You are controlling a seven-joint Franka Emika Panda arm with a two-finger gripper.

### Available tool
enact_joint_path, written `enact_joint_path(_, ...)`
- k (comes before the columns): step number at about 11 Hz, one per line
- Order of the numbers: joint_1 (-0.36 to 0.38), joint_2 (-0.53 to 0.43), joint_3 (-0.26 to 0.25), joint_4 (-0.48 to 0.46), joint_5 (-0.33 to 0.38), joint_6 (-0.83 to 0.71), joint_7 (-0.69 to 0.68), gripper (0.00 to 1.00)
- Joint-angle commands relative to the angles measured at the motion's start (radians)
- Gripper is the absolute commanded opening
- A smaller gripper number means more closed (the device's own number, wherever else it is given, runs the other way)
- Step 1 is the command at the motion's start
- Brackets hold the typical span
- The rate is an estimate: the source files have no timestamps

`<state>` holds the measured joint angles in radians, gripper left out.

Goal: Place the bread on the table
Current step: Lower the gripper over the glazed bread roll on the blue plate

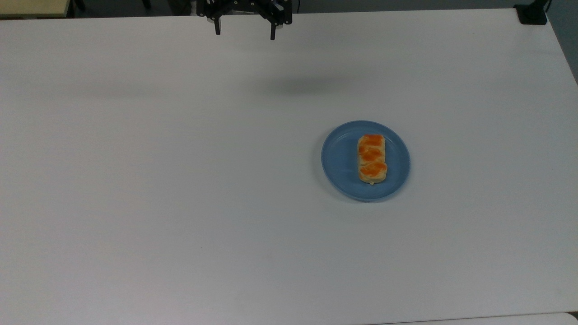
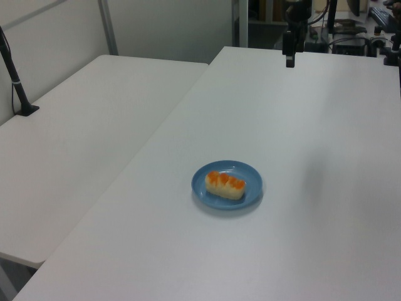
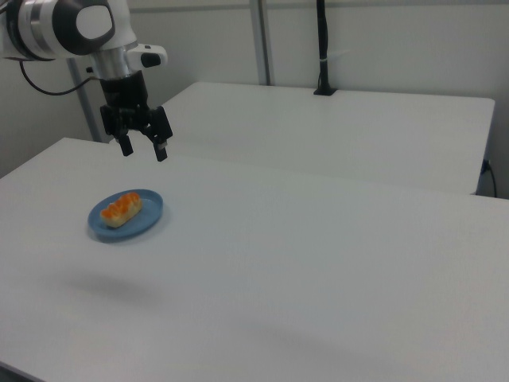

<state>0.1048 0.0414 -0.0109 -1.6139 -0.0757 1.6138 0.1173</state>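
In the top view, the bread (image 1: 372,159) lay lengthwise on a round blue plate (image 1: 338,158), a little toward the top view's right of the plate's middle, with the white desk (image 1: 158,180) bare all round it. The robot's hand (image 1: 244,31) hung at the top edge of the frame, well apart from the plate, its two fingers spread wide and holding nothing. A soft shadow (image 1: 298,85) on the desk lay between the hand and the plate.

In the left view, the bread (image 2: 225,185) sat across the plate (image 2: 250,182), its three orange glazed patches uppermost and its pale sides standing a little above the shallow rim. The hand (image 2: 289,55) was far back over the desk (image 2: 313,238), nowhere near the plate.

In the right view, the hand (image 3: 143,147) hovered above and behind the plate (image 3: 151,215), fingers apart, pointing down, while the bread (image 3: 121,208) rested undisturbed and the desk (image 3: 318,263) stretched open to the right view's right.

The pastry looked light and soft, likely to dent or tear under a hard squeeze, and its glaze seemed apt to be tacky or slick. The better hold appeared to be across the narrow width at mid-length, fingers on the plain tan long sides and clear of the orange top, closed gently. The low plate rim left those sides reachable from above.
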Motion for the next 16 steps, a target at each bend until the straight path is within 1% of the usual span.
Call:
enact_joint_path(1,0.006,-0.003,-0.009,-0.023,0.048,0.023,-0.028,1.00)
enact_joint_path(4,0.004,-0.003,-0.017,-0.023,0.047,0.023,-0.064,1.00)
enact_joint_path(7,0.006,0.000,-0.024,-0.021,0.053,0.026,-0.065,1.00)
enact_joint_path(8,0.010,0.008,-0.024,-0.012,0.085,0.056,-0.062,1.00)
enact_joint_path(9,0.031,0.047,-0.026,-0.003,0.129,0.121,-0.048,1.00)
enact_joint_path(10,0.067,0.090,-0.034,0.024,0.140,0.152,-0.044,1.00)
enact_joint_path(11,0.119,0.136,-0.056,0.044,0.142,0.159,-0.036,1.00)
enact_joint_path(12,0.169,0.190,-0.078,0.084,0.151,0.164,-0.021,1.00)
enact_joint_path(13,0.226,0.257,-0.090,0.130,0.151,0.194,0.019,1.00)
enact_joint_path(14,0.277,0.308,-0.092,0.138,0.146,0.240,0.094,1.00)
enact_joint_path(15,0.311,0.343,-0.092,0.135,0.139,0.295,0.170,1.00)
enact_joint_path(16,0.326,0.383,-0.090,0.131,0.131,0.332,0.211,1.00)
